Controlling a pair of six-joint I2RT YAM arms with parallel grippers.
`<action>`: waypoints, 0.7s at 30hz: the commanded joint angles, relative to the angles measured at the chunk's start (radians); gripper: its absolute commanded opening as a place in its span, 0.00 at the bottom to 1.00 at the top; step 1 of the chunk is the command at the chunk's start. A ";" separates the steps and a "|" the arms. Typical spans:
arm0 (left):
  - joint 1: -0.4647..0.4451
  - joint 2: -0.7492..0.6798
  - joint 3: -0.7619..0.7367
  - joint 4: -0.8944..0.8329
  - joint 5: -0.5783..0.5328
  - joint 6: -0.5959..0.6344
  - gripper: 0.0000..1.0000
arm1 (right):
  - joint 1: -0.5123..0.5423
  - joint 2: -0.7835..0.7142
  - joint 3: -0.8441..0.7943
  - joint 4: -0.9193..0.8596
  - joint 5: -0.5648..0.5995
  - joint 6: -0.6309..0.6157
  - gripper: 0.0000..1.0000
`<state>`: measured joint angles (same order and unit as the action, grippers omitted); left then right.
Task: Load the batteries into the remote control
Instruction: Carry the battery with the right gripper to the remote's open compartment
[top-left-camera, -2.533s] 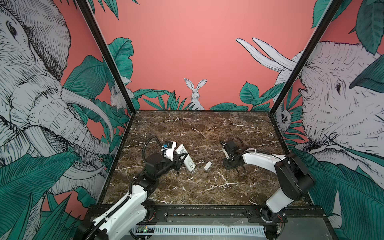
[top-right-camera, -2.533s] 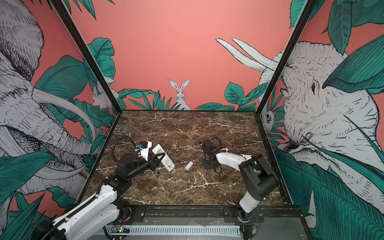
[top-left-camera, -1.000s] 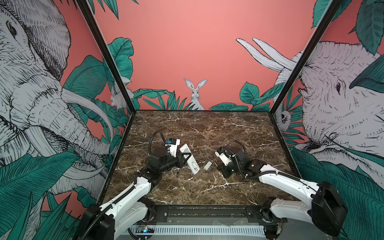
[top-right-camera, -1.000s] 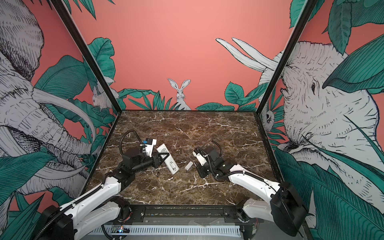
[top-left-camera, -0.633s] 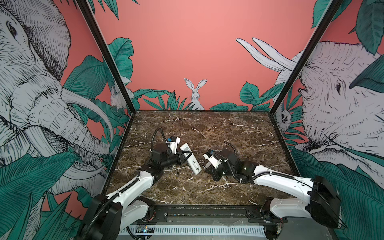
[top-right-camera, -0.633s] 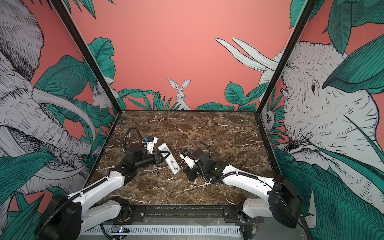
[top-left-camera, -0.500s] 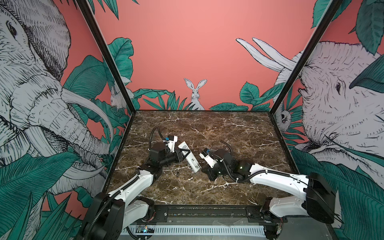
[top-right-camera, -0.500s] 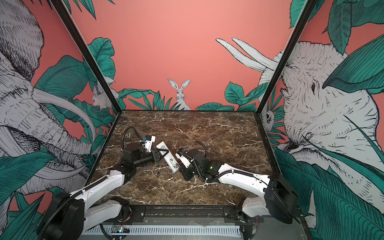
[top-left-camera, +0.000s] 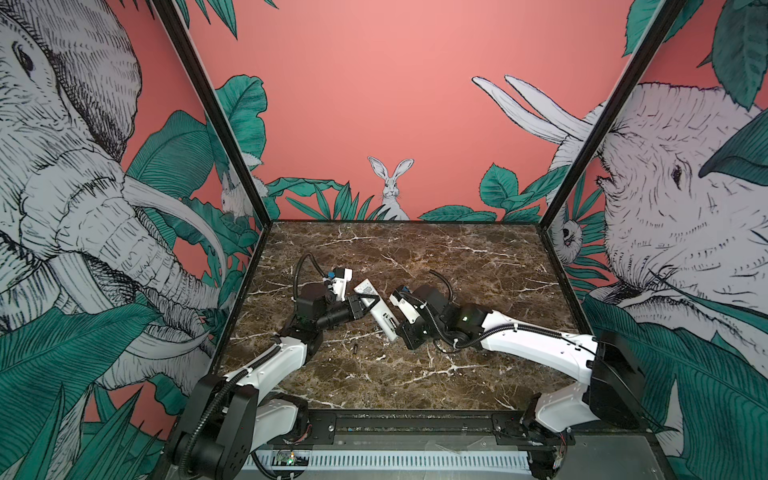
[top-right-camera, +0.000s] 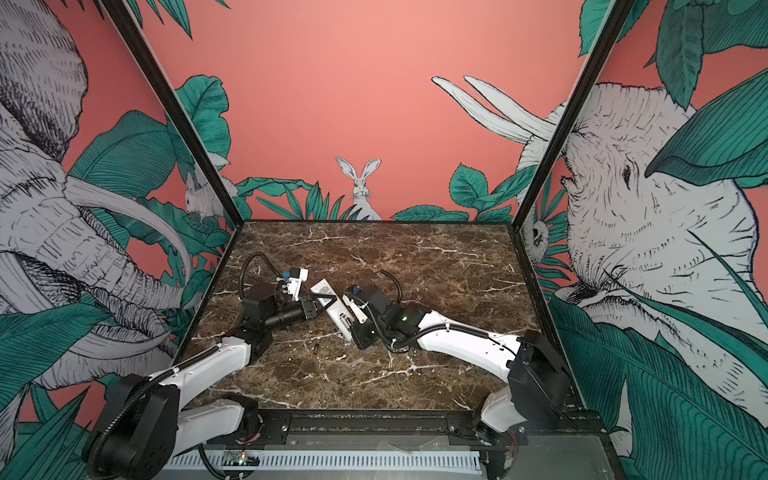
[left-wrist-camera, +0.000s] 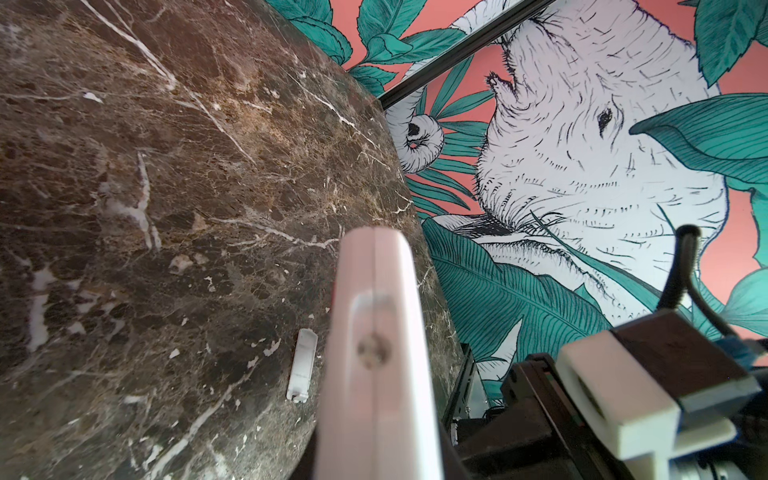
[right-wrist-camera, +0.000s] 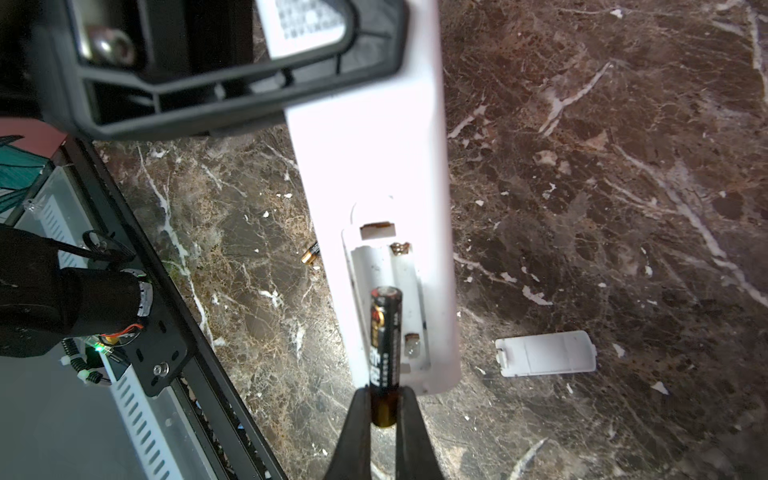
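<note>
Right wrist view was filled nearest by the right gripper (right-wrist-camera: 384, 409), whose jaws were closed on the gold end of a battery (right-wrist-camera: 385, 332), its black length laid over the open battery bay (right-wrist-camera: 395, 286) in the plain back of the remote control (right-wrist-camera: 374, 166). Beyond, a second battery (right-wrist-camera: 311, 252) was seen lying on the marble table (right-wrist-camera: 602, 166) just beside the remote's edge, and a white battery cover (right-wrist-camera: 546, 353) lay apart on the other side. Farther along, the remote was clamped across its width by the left gripper (top-left-camera: 365, 305), closed tight on it, as was also seen in a top view
</note>
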<state>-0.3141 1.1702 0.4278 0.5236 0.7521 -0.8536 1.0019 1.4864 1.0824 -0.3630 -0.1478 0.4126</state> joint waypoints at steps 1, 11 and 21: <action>0.011 -0.007 -0.015 0.069 0.027 -0.021 0.00 | 0.009 0.004 0.028 -0.084 0.029 0.022 0.09; 0.018 -0.007 -0.019 0.084 0.031 -0.029 0.00 | 0.018 0.042 0.084 -0.122 0.001 -0.014 0.10; 0.017 -0.029 -0.023 0.060 0.047 -0.023 0.00 | 0.017 0.069 0.125 -0.167 0.060 -0.005 0.14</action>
<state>-0.3038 1.1694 0.4213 0.5533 0.7753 -0.8726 1.0119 1.5448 1.1774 -0.5087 -0.1184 0.4122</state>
